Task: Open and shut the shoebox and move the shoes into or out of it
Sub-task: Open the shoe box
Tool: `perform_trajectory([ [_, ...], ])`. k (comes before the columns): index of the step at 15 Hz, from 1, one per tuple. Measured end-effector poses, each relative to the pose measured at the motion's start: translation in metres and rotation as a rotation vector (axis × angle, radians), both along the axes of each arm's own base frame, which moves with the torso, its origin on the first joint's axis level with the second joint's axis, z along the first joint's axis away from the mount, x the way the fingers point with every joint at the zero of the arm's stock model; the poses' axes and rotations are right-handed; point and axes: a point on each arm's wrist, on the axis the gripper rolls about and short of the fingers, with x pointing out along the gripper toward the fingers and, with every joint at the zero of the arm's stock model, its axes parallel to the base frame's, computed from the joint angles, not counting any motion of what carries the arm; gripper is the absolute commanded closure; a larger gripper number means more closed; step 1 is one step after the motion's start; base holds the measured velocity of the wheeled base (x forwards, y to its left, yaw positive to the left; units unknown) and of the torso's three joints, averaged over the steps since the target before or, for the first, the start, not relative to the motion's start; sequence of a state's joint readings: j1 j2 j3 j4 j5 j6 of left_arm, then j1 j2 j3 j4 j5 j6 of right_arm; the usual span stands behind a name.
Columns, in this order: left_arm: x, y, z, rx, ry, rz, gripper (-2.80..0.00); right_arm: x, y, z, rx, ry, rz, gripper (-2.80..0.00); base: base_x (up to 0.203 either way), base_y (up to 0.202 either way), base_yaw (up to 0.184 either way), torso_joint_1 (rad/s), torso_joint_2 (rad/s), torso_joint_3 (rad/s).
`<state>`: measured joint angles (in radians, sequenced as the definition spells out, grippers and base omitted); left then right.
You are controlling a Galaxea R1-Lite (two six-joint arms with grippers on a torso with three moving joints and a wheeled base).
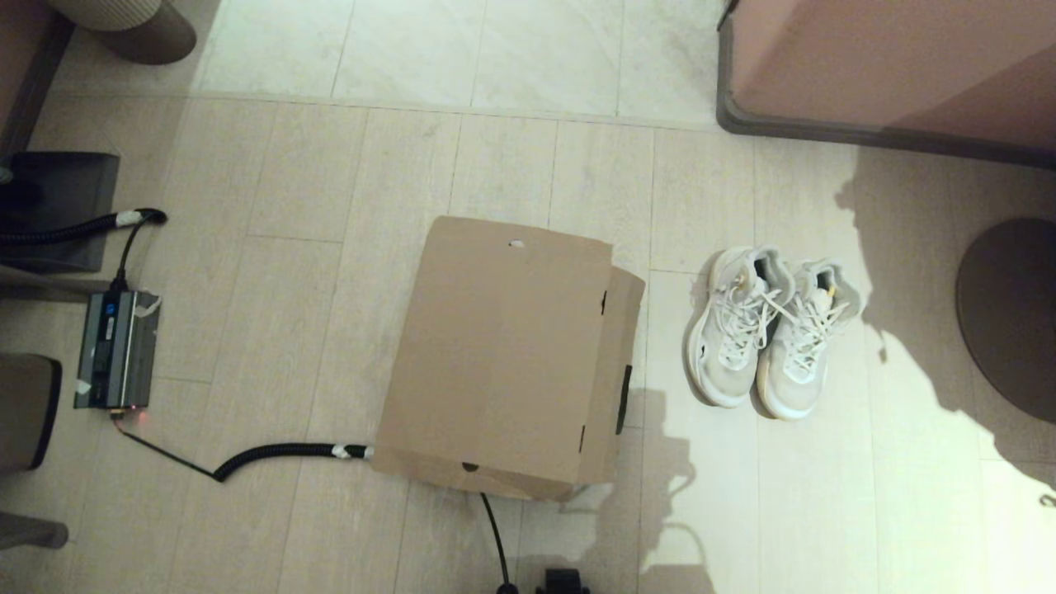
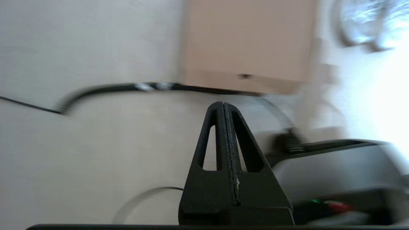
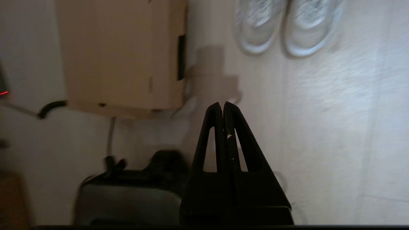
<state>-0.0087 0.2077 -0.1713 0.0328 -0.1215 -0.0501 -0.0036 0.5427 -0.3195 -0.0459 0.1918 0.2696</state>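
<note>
The brown cardboard shoebox (image 1: pixel 503 355) lies on the floor with its lid down, a dark tape strip (image 1: pixel 623 400) on the flap's right edge. The box also shows in the left wrist view as the shoebox (image 2: pixel 246 44) and in the right wrist view as the shoebox (image 3: pixel 121 54). The pair of white mesh shoes (image 1: pixel 771 330) stands side by side on the floor right of the box, toes toward me; the shoes (image 3: pixel 287 25) show ahead of the right gripper. My left gripper (image 2: pixel 222 103) is shut and empty, short of the box. My right gripper (image 3: pixel 222 103) is shut and empty over bare floor. Neither arm shows in the head view.
A grey electronics unit (image 1: pixel 115 351) with a black corrugated cable (image 1: pixel 280 454) lies left of the box; the cable runs to the box's near corner. A pink cabinet (image 1: pixel 891 66) stands at back right, a round dark base (image 1: pixel 1011 313) at far right. My own base (image 3: pixel 127 198) is near.
</note>
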Motion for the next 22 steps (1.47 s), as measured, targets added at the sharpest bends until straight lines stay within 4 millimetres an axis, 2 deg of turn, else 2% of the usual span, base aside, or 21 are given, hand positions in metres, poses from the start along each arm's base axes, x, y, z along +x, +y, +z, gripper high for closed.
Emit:
perform_trajectory([
  [2, 0.020, -0.001, 0.034, -0.102, 0.065, -0.051, 0.00, 0.036, 0.002, 0.009, 0.076, 0.100, 0.075, 0.00, 0.000, 0.000, 0.000, 0.000, 0.00, 0.000],
  [4, 0.058, -0.003, 0.071, -0.236, 0.130, -0.080, 0.00, 0.082, 0.003, 0.011, 0.128, 0.164, 0.115, 0.00, 0.000, 0.000, 0.000, 0.000, 0.00, 0.000],
  [6, 0.106, -0.005, 0.094, -0.360, 0.198, -0.107, 0.00, 0.128, 0.005, 0.001, 0.167, 0.211, 0.138, 0.00, 0.000, 0.000, 0.000, 0.000, 0.00, 0.000],
  [8, 0.160, -0.007, 0.100, -0.462, 0.249, -0.145, 0.00, 0.171, 0.011, -0.017, 0.195, 0.231, 0.167, 0.00, 0.000, 0.000, 0.000, 0.000, 0.00, 0.000],
  [10, 0.209, -0.004, 0.094, -0.548, 0.279, -0.188, 0.00, 0.207, 0.022, -0.038, 0.231, 0.214, 0.198, 0.00, 0.000, 0.000, 0.000, 0.000, 0.00, 0.000],
  [12, 0.249, 0.004, 0.084, -0.643, 0.302, -0.237, 0.00, 0.237, 0.035, -0.056, 0.265, 0.169, 0.205, 0.00, 0.000, 0.000, 0.000, 0.000, 0.00, 0.000],
  [14, 0.285, 0.017, 0.073, -0.733, 0.327, -0.255, 0.00, 0.258, 0.052, -0.075, 0.280, 0.127, 0.200, 0.00, 0.000, 0.000, 0.000, 0.000, 0.00, 0.000],
  [16, 0.320, 0.030, 0.052, -0.768, 0.325, -0.237, 0.00, 0.273, 0.070, -0.093, 0.282, 0.108, 0.201, 0.00, 0.000, 0.000, 0.000, 0.000, 0.00, 0.000],
  [19, 0.359, 0.044, 0.017, -0.784, 0.316, -0.195, 0.00, 0.290, 0.084, -0.112, 0.269, 0.125, 0.182, 0.00, 0.000, 0.000, 0.000, 0.000, 0.00, 0.000],
  [22, 0.387, 0.053, -0.012, -0.796, 0.336, -0.146, 0.00, 0.310, 0.090, -0.128, 0.244, 0.114, 0.103, 0.00, 0.000, 0.000, 0.000, 0.000, 0.00, 0.000],
])
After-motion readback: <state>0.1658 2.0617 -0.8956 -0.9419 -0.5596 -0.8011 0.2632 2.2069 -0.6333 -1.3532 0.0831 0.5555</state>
